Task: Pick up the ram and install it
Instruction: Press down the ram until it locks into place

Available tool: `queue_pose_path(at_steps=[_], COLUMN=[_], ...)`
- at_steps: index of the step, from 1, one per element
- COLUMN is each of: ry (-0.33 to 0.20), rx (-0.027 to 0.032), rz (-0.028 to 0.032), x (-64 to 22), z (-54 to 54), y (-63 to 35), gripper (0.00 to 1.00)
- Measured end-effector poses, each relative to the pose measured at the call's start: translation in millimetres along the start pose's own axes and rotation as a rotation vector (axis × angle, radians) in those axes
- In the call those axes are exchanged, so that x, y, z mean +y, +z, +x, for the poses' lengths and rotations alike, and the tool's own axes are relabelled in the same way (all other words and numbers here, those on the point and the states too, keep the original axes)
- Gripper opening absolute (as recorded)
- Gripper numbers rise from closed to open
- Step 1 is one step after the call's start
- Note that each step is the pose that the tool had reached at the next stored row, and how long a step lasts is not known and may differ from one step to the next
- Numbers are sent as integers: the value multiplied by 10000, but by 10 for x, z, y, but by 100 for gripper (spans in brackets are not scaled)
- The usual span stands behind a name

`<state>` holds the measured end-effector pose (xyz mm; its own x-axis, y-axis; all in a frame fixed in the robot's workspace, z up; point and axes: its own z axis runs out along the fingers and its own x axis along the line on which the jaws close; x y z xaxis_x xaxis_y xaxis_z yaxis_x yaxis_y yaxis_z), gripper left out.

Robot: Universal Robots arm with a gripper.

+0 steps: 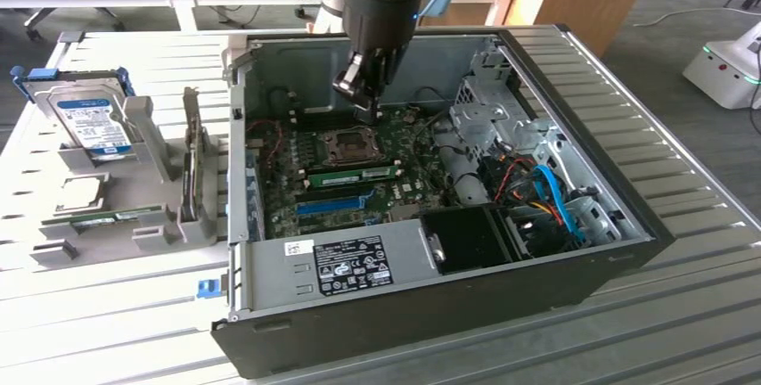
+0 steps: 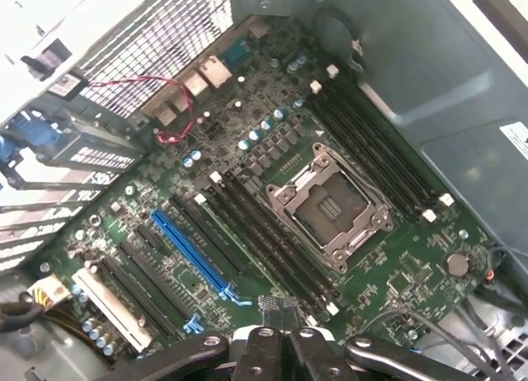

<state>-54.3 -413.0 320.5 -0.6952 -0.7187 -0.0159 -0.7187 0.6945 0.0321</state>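
Observation:
One green ram stick (image 1: 353, 174) sits lengthwise in a memory slot just in front of the CPU socket (image 1: 353, 144) on the motherboard inside the open computer case. Another ram stick (image 1: 113, 218) lies in the grey holder (image 1: 160, 233) on the table at the exterior view's left. My gripper (image 1: 355, 93) hangs over the back of the motherboard, above the socket and clear of both sticks. Its fingers (image 2: 262, 348) are shut, with nothing visibly between them. In the wrist view the CPU socket (image 2: 326, 204) and the black memory slots (image 2: 264, 232) lie below the gripper (image 2: 277, 336).
A silver hard drive (image 1: 93, 122) with a blue label stands in the holder at the back left. A long blue slot (image 1: 327, 204) runs in front of the installed stick. The drive cage (image 1: 500, 104), cables (image 1: 547, 198) and fan (image 1: 476, 238) crowd the case's right side.

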Motion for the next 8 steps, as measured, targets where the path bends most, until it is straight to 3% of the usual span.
queue_pose_path(at_steps=[8], ry=[868], rx=[-28], rz=[15], x=[1], z=[1], y=[2], gripper=[11])
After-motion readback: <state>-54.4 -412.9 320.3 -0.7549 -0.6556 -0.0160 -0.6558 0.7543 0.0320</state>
